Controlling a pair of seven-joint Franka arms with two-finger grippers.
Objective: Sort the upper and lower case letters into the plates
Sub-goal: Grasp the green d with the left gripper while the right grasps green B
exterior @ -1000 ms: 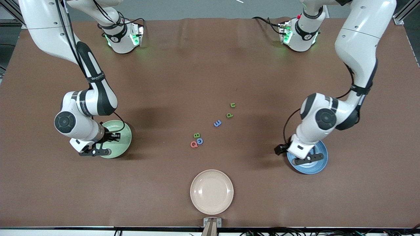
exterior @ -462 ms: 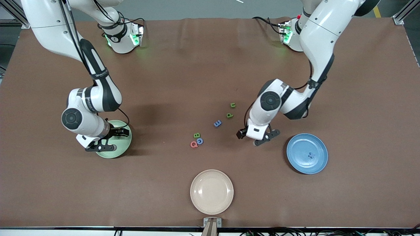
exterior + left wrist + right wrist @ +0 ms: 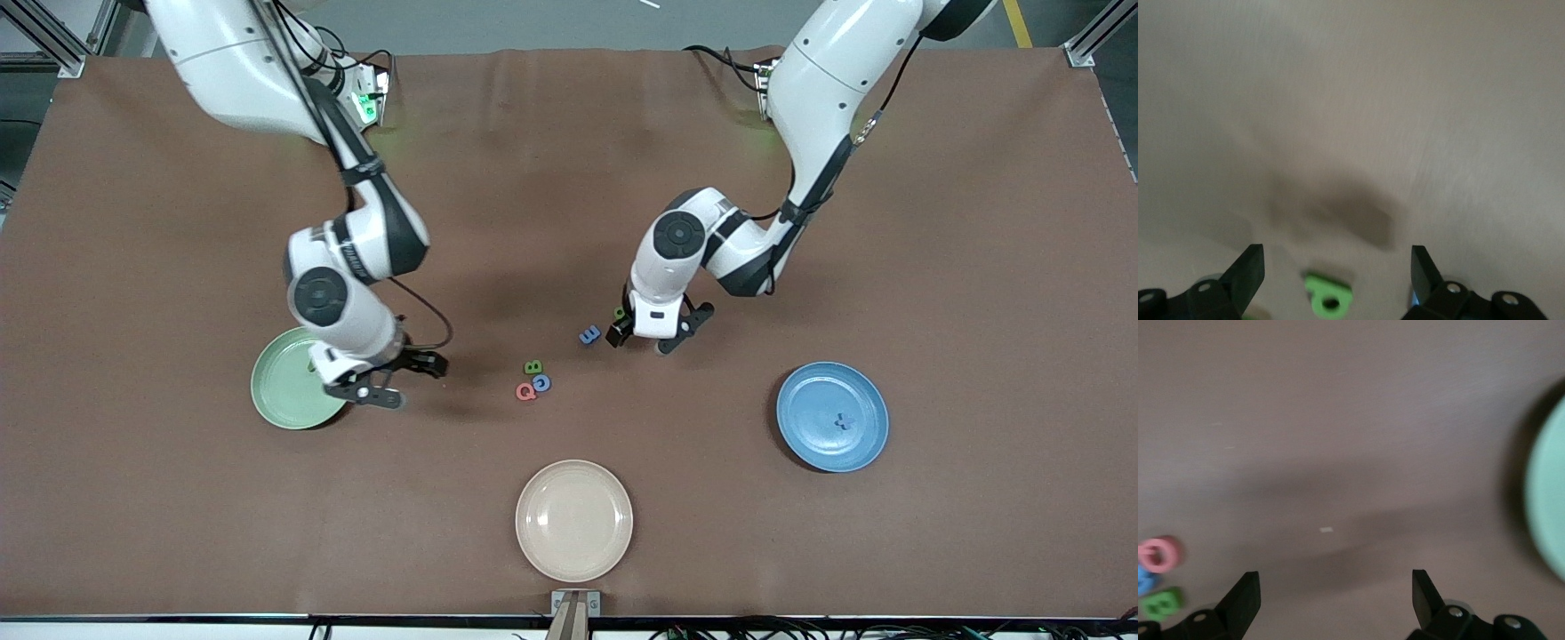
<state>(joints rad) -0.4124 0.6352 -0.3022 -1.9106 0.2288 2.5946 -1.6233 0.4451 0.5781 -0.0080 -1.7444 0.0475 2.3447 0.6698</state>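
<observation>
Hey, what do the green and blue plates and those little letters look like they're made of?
The pale green plate and blue plate look like matte plastic or melamine: flat even colour, no glare. The letters, such as the red Q and green B, look like chunky foam or plastic with a dull surface. Hard to say which.

My tool [image 3: 1331, 603] hangs open over bare brown counter [image 3: 1338, 420], pale green plate [image 3: 1548, 500] at one edge, pink [image 3: 1158, 555], blue [image 3: 1145, 581] and green [image 3: 1163, 603] letters clustered apart.
</observation>
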